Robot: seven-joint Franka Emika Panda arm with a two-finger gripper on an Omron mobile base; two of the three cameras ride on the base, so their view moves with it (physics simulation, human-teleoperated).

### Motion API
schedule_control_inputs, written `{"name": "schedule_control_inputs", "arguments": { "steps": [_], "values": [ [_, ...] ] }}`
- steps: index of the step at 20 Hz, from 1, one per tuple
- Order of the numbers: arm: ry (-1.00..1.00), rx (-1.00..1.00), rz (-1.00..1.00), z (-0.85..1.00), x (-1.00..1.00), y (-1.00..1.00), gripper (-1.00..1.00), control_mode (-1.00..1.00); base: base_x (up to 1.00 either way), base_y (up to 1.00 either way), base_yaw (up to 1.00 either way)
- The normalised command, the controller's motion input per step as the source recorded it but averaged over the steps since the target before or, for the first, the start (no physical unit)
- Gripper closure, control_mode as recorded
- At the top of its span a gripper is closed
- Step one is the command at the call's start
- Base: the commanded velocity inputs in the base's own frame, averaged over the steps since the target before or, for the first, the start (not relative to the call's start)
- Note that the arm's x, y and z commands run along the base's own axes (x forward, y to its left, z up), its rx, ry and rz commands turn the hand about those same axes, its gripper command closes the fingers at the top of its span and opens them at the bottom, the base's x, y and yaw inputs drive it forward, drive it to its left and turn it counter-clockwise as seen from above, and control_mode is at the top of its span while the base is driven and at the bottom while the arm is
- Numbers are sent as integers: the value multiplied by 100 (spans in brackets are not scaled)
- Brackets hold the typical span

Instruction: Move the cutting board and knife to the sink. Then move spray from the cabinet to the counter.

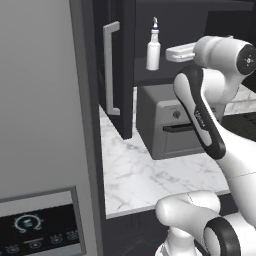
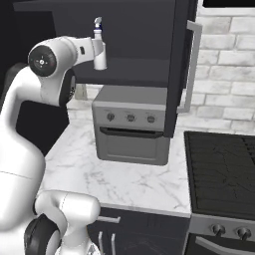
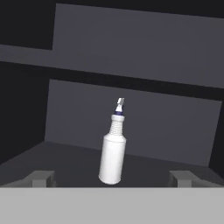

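Observation:
The spray is a slim white bottle with a ribbed neck and small nozzle. It stands upright on the shelf of the open dark cabinet. My gripper is open and level with the bottle, one fingertip on either side of its base and still short of it. From the left base view the spray sits just left of the white hand. In the right base view the spray is right in front of the hand. The white marble counter lies below. The cutting board, knife and sink are out of view.
A grey toaster oven stands on the counter directly under the cabinet shelf. The cabinet doors swing out on both sides. The tall grey fridge is at the left and a black stovetop at the right.

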Motion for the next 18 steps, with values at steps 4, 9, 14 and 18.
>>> {"name": "schedule_control_inputs", "arguments": {
  "steps": [4, 9, 14, 18],
  "values": [
    [0, 0, 0, -6, 10, 0, -100, -100, 0, 0, 0],
    [0, 1, 0, -10, 8, 0, -100, -100, 0, 0, 0],
    [0, 0, 0, -9, 12, 0, -100, -100, 0, 0, 0],
    [0, 0, 0, -4, 23, 0, -100, -100, 0, 0, 0]
  ]
}}
